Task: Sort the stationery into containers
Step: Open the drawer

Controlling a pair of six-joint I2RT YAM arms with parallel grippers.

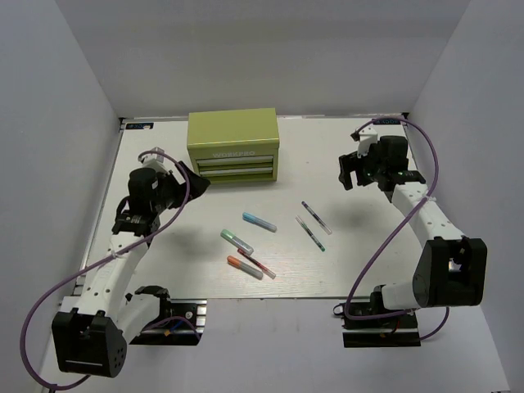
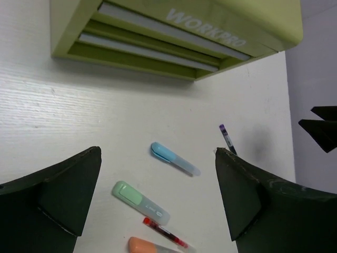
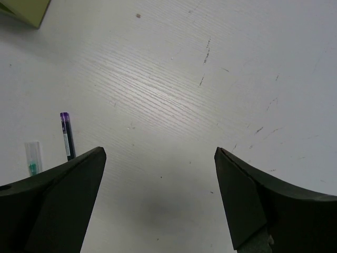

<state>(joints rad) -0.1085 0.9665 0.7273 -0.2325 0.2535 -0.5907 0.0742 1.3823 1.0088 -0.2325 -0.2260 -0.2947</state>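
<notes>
Now both pairs gape, gripping nothing — left fingers (image 2: 58,195) over the markers (image 2: 139,203), right fingers (image 3: 263,205) near a purple-capped pen (image 3: 66,136). Six pens (image 1: 259,222) lie loose on the tabletop (image 1: 196,266) before the shut tool chest (image 1: 233,135).

The chest (image 1: 233,146) stood at the table's (image 1: 327,270) far centre. Three markers (image 1: 237,241) and one thin pen (image 1: 256,264) lay before it. A pen pair (image 1: 316,218) lay to their right.

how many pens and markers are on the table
6: blue marker, green marker, orange marker and red pen clustered near centre; two thin dark pens to their right. None seems hidden.
</notes>
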